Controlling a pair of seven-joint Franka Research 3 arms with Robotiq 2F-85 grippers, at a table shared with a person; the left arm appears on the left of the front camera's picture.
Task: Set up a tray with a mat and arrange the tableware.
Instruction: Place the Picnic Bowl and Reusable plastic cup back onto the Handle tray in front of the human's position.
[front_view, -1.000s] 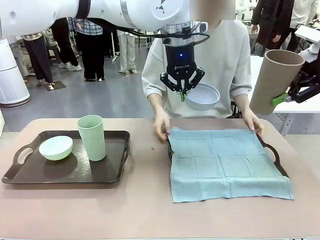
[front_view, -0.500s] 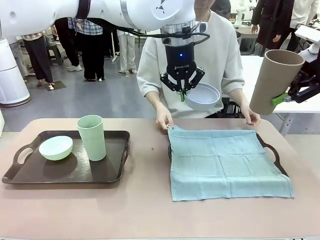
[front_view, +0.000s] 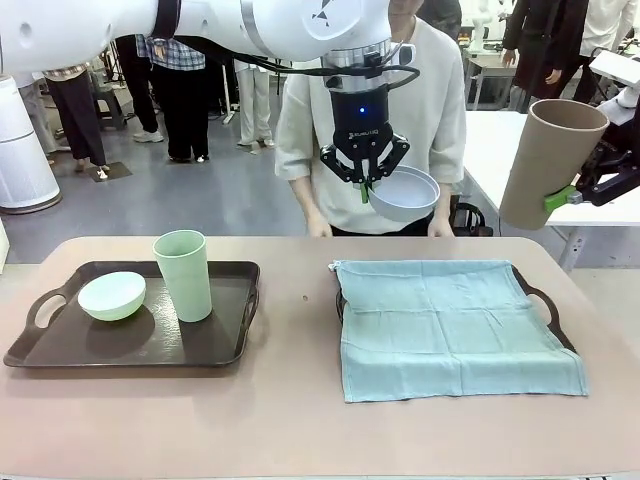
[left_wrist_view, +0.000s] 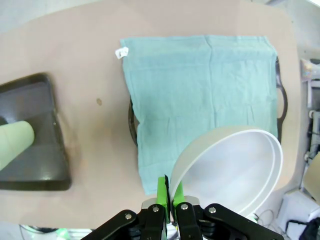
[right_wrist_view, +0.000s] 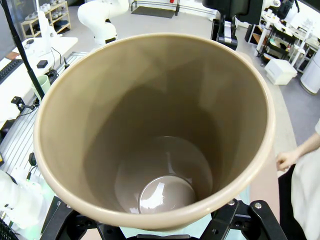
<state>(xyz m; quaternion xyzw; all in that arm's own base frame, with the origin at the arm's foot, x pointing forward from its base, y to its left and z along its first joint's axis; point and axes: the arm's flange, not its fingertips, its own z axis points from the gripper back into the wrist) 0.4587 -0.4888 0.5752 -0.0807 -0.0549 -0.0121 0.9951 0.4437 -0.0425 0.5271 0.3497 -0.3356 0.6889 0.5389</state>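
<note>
Person's hands (front_view: 320, 229) off the teal mat (front_view: 455, 325), now beyond the table (front_view: 300, 420) edge.

1. We take this for a robotics lab in an open hall: a white robot arm (front_view: 250, 25) reaches over a tan table (front_view: 300, 420), with a person (front_view: 380, 130) at its far side.
2. Beyond it lies a wide grey floor (front_view: 220, 190), with more people standing (front_view: 170, 80) at the far left.
3. A white cylindrical appliance (front_view: 25, 150) stands at the left edge.
4. To the right stands a white workbench (front_view: 490, 150). From the right wrist we see another bench (right_wrist_view: 55, 50) with cables and a keyboard, and a shelf rack (right_wrist_view: 50, 12) behind.
</note>
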